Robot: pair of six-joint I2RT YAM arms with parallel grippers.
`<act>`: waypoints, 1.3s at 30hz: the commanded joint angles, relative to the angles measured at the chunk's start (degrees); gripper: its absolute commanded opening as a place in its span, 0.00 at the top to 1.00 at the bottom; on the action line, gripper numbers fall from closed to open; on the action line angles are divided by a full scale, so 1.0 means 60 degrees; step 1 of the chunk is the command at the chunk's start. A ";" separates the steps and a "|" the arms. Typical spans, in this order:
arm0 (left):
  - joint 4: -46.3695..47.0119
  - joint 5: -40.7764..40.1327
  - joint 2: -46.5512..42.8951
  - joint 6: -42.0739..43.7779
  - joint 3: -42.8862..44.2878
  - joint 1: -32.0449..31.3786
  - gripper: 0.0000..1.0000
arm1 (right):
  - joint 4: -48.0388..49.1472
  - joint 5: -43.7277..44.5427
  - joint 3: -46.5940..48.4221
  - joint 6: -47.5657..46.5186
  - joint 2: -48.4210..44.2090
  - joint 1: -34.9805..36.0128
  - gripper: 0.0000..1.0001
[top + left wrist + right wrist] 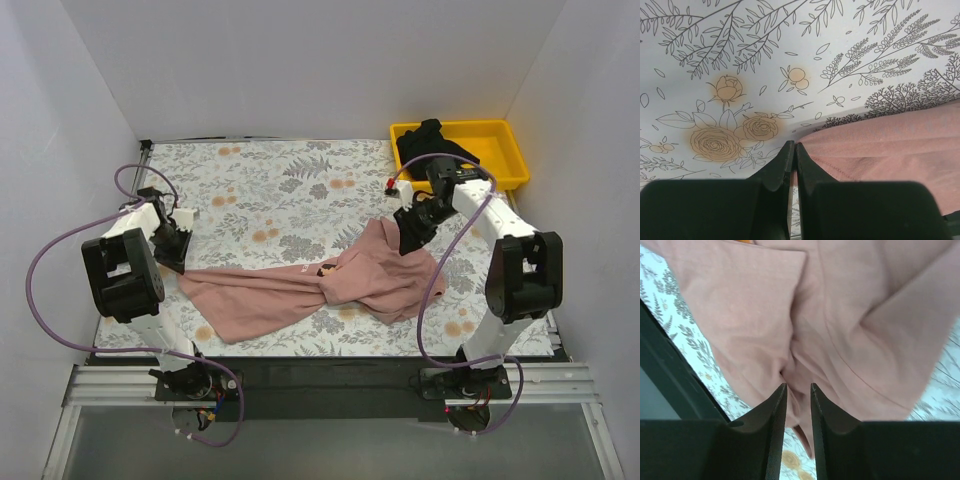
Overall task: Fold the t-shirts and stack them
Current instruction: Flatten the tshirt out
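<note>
Floral table cover point(270, 190), left jaws low, pinching pink t-shirt point(260, 300) at its edge, right jaws raised, over its folds

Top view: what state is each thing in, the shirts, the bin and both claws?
pink t-shirt, unfolded, bunched, held by the left gripper only.
black t-shirt, crumpled in the bin.
yellow bin, upright, holding the black t-shirt.
left gripper, shut on the pink t-shirt's edge.
right gripper, part open over gathered pink cloth.

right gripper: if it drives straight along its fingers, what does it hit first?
The pink t-shirt: its folds bunch right at the right gripper tips and fill the line ahead. It looks loose there, though depth is unclear. The floral table cover shows only past the shirt's edges.
</note>
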 commanded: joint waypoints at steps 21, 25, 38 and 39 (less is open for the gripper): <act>-0.0233 0.0254 -0.0025 -0.0125 0.0493 0.0071 1.00 | 0.0958 0.0022 0.1553 0.1976 0.2702 0.2076 0.58; -0.0204 0.0239 0.0034 -0.0110 0.0479 0.0057 1.00 | 0.0944 -0.0051 0.1656 0.2064 0.2863 0.2296 0.59; -0.0278 0.0312 0.0063 -0.0081 0.0698 0.0071 1.00 | 0.1002 0.0637 0.1964 0.2460 0.3391 0.2413 0.60; -0.0263 0.0327 0.0049 -0.0081 0.0684 0.0071 1.00 | 0.1017 0.0696 0.1949 0.2474 0.3362 0.2413 0.60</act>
